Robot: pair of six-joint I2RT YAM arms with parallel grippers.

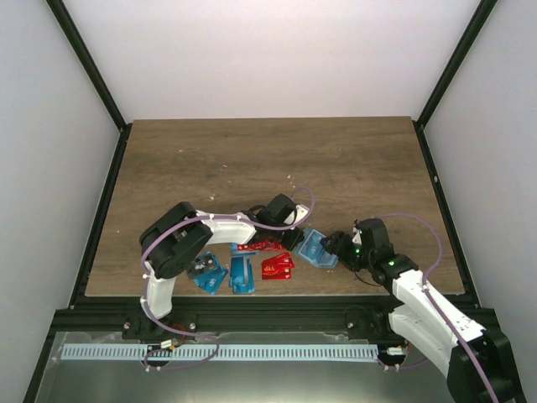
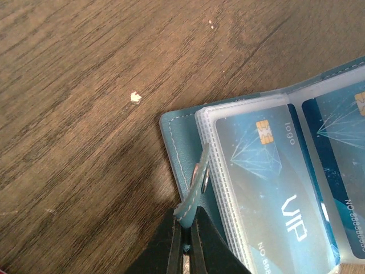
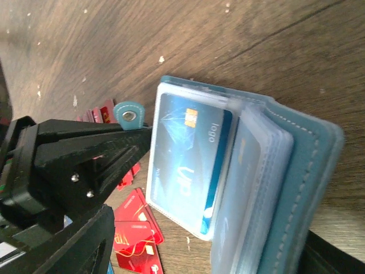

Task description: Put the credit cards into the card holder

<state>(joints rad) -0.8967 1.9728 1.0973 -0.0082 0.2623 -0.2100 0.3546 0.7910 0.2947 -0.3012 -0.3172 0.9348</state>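
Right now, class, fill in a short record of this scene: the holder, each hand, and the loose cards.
card holder: teal, open, with a blue VIP card in a clear sleeve
left hand: shut on the holder's snap tab
right hand: at the holder's right edge; grip unclear
loose cards: red cards and blue cards lie on the wooden table, left of the holder

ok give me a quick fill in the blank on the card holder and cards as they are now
1. The card holder lies ____ on the table, clear sleeves showing.
2. The left gripper is ____ on its snap strap.
3. The blue card in the facing sleeve reads ____.
4. In the right wrist view, the loose cards by the holder are ____.
Missing words: open; shut; VIP; red.
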